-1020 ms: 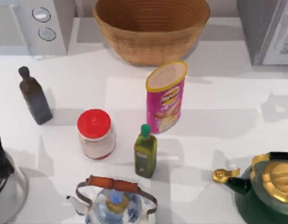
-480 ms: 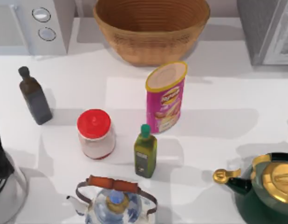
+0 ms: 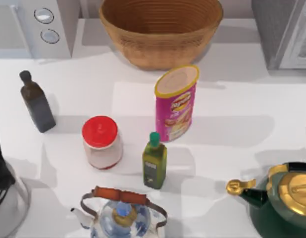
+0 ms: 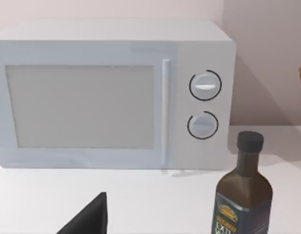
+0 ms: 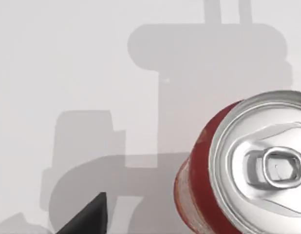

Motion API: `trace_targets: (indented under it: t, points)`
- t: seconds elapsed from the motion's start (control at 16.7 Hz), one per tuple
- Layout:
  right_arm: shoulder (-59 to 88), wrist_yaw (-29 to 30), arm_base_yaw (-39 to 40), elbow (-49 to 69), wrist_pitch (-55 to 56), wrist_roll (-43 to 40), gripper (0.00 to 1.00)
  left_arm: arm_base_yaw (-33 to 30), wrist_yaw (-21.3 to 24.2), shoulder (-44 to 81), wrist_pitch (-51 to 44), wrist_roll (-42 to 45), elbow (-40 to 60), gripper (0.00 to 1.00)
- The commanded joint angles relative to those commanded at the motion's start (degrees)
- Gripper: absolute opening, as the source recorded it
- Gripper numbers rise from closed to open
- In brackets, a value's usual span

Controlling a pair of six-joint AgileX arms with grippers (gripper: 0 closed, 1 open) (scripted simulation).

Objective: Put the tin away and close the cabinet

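Task barely begun: the red tin with a silver pull-tab top (image 5: 243, 175) stands upright on the white table (image 3: 232, 114) just below the right arm's wrist camera, ungrasped, neither gripper's finger state can be told, and nothing is stowed yet.

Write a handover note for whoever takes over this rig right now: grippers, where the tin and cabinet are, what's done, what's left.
Right gripper: above the red tin and off to one side, not holding it.
Left gripper: idle, low near the microwave and dark bottle.
Tin: upright on the white table.
Cabinet: far right corner in the top view; door state unclear.
Done: nothing yet.
Left: grasp the tin, put it in the cabinet, close it.
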Motion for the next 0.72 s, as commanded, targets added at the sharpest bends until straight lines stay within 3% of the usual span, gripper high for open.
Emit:
trace_targets:
  t: [0.72]
  points:
    - [14.4, 1.0, 1.3, 1.1, 13.2, 1.3, 1.00, 0.0, 0.0, 0.0, 0.0, 0.0, 0.0, 1.00]
